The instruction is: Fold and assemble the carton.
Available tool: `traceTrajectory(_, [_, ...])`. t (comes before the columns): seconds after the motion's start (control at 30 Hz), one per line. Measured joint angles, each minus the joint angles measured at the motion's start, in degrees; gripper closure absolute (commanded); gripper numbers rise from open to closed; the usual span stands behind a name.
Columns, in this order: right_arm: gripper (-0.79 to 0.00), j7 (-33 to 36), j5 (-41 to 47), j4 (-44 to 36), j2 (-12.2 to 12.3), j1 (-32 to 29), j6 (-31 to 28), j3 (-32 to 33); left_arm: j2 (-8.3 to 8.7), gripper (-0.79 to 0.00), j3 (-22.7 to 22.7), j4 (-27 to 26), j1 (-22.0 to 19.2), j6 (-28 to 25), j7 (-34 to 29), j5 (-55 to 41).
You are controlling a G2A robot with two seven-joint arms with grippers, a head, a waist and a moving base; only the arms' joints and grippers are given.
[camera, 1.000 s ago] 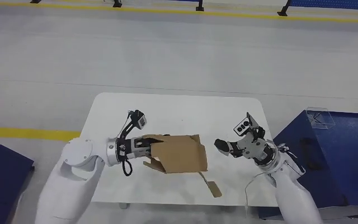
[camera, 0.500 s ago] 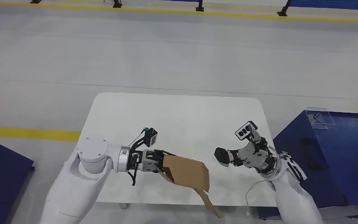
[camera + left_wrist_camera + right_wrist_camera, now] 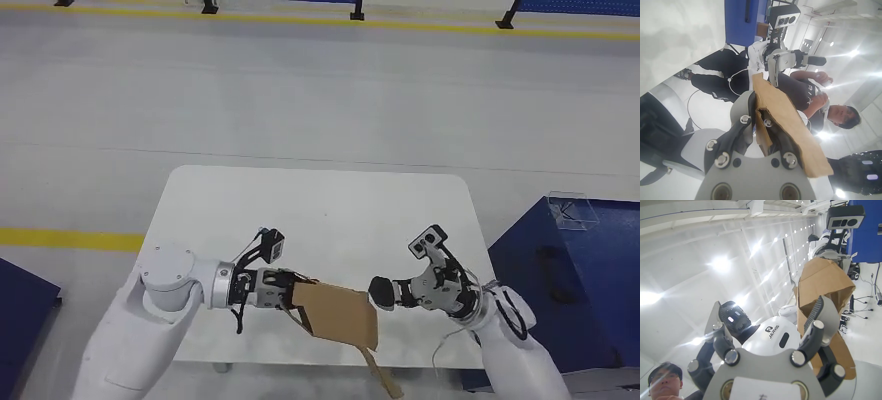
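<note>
We see the white rectangular worktop [image 3: 320, 210] and, over its near edge, the brown cardboard carton [image 3: 340, 312], tilted — one flap hanging down. The left gripper [image 3: 290, 294] has its jaws clamped on the carton's edge; the right gripper [image 3: 384, 291], jaws wide, sits just beside the opposite side.

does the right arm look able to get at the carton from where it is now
Probably yes. The right gripper is open and sits just beside the carton, with nothing between them. The left gripper clamps the opposite side, leaving the near edge free.
</note>
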Motion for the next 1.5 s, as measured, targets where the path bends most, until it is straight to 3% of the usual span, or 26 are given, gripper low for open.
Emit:
traceTrajectory(0.23, [-0.785,0.7,-1.1,0.2,0.1,-0.2,-0.7,-0.9,0.00,0.000,-0.3,0.9,-0.1,4.6,0.9,-7.5])
traceTrajectory(0.63, [-0.785,1.9,0.5,-0.7,0.1,-0.7,0.4,-2.7,0.58,0.000,2.9,2.3,-0.9,8.4,3.5,-5.7])
traceTrajectory(1.0, [-0.785,3.2,7.2,1.3,0.1,1.3,6.6,-3.4,0.68,0.000,5.0,3.6,-2.0,8.1,5.9,-7.2])
traceTrajectory(1.23, [-0.785,-0.8,10.3,2.0,-0.2,2.0,4.9,-3.2,0.82,0.000,5.7,3.7,-2.3,7.8,6.8,-8.3])
traceTrajectory(1.47, [-0.785,-3.2,6.0,2.3,-0.2,2.2,4.2,-4.8,1.08,0.000,6.2,2.9,-2.1,7.0,7.5,-8.6])
traceTrajectory(1.5, [-0.690,-3.4,5.3,2.3,-0.2,2.2,3.9,-4.9,1.12,0.000,6.3,2.8,-2.1,6.9,7.6,-8.5])
